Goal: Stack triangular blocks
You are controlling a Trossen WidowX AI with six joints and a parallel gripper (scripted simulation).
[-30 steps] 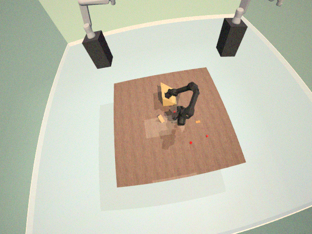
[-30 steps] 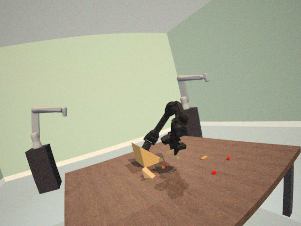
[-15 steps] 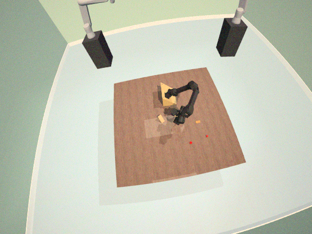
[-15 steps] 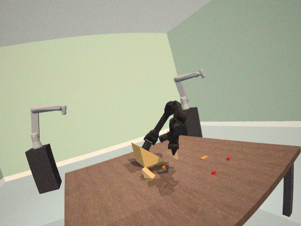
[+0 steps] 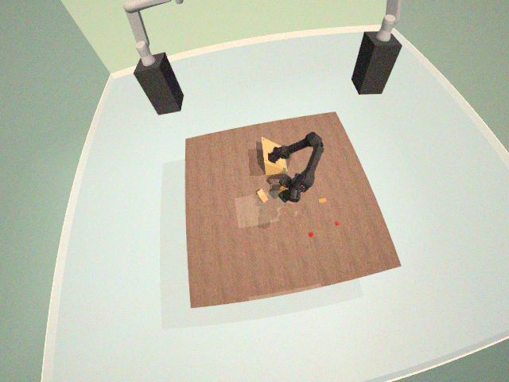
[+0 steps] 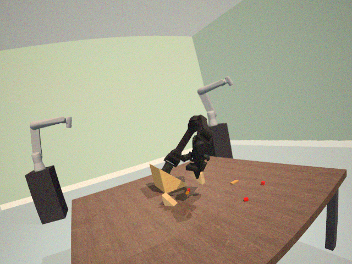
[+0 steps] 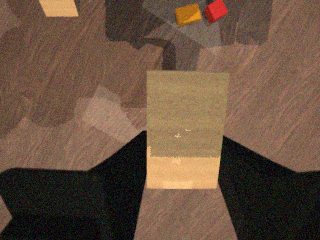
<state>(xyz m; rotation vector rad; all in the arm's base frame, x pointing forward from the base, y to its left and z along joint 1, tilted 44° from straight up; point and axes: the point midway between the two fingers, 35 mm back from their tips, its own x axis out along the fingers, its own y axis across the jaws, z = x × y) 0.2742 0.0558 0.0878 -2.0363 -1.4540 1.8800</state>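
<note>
My gripper (image 6: 199, 175) (image 7: 179, 137) is shut on one pale wooden triangular block (image 6: 201, 178) (image 7: 186, 112) and holds it above the table. In the wrist view the block sits between the two black fingers, with a shaded face and a brighter strip at its near end. In the top view the held block is hidden by the arm. The other triangular block (image 5: 262, 195) (image 6: 169, 199) (image 7: 59, 7) rests on the table, apart from the gripper, with a sloped face showing in the exterior view. Only its edge shows at the top left of the wrist view.
A large yellow angular object (image 5: 272, 165) (image 6: 170, 183) stands beside the arm's base. A small orange piece (image 6: 187, 192) (image 7: 188, 15) and red cube (image 6: 188, 190) (image 7: 216, 10) lie near the blocks. Another orange piece (image 5: 322, 200) (image 6: 234, 182) and two red cubes lie farther off.
</note>
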